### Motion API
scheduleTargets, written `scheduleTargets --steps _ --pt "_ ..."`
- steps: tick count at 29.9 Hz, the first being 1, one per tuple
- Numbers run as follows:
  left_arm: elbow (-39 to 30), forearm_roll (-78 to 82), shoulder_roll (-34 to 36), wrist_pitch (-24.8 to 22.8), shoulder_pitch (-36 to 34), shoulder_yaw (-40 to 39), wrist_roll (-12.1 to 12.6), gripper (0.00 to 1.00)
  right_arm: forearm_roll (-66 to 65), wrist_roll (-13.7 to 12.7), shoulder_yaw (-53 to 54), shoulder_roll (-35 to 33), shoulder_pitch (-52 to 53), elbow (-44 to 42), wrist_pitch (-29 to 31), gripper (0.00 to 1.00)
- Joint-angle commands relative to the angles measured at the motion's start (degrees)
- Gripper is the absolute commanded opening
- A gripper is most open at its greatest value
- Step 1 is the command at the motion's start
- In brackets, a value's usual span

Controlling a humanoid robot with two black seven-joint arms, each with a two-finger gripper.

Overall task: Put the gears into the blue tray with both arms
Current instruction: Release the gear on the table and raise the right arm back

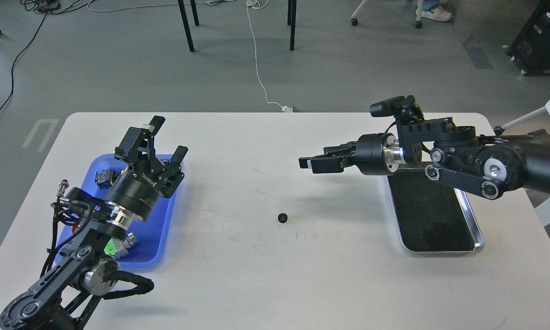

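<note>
One small black gear [282, 217] lies alone on the white table, near its middle. My right gripper [308, 162] hangs above and to the right of it, fingers pointing left, open and empty. The blue tray [153, 243] sits at the left of the table. My left gripper [169, 138] is raised over the tray's far end, open, with nothing between its fingers. My left arm hides much of the tray, and I see no gear inside it.
A steel tray with a dark inside [479, 243] lies at the right, partly under my right arm. In the blue tray are a dark connector [102, 176] and a green part [113, 248]. Chair legs and cables are on the floor beyond the table.
</note>
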Motion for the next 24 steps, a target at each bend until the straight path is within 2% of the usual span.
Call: scheduleTargets --steps 1,5,8,10,17,22,24 --pt "-0.10 1.22 0.07 0.07 -0.32 0.76 -0.60 0.98 9.36 0.00 13.15 -5.28 -10.56 2.32 0.00 0.98" --pt "-0.98 8.49 -0.02 0.07 -0.85 1.37 -3.42 0.98 16.48 0.00 30.02 -5.55 -23.66 1.88 0.00 0.98" --pt "-1.07 18.24 0.15 -0.02 -2.51 4.44 -4.65 0.98 23.51 0.00 41.19 -4.41 -32.37 1.53 0.00 0.98" --pt "-0.99 24.65 1.03 -0.02 -4.79 7.42 -4.97 0.98 28.69 0.00 44.99 -3.79 -35.72 1.53 -0.09 0.98" --pt "1.12 57.77 5.86 0.33 -19.46 24.38 -4.97 0.98 49.80 0.00 47.38 -2.47 -40.30 1.18 -0.09 0.98" --pt "6.21 77.22 6.04 0.68 -30.62 34.40 -4.97 0.98 50.60 0.00 47.56 -2.91 -41.97 1.18 -0.09 0.98" --pt "7.97 77.53 5.78 0.60 -34.05 38.62 -4.97 0.97 50.60 0.00 47.64 -3.26 -42.06 1.18 -0.09 0.98"
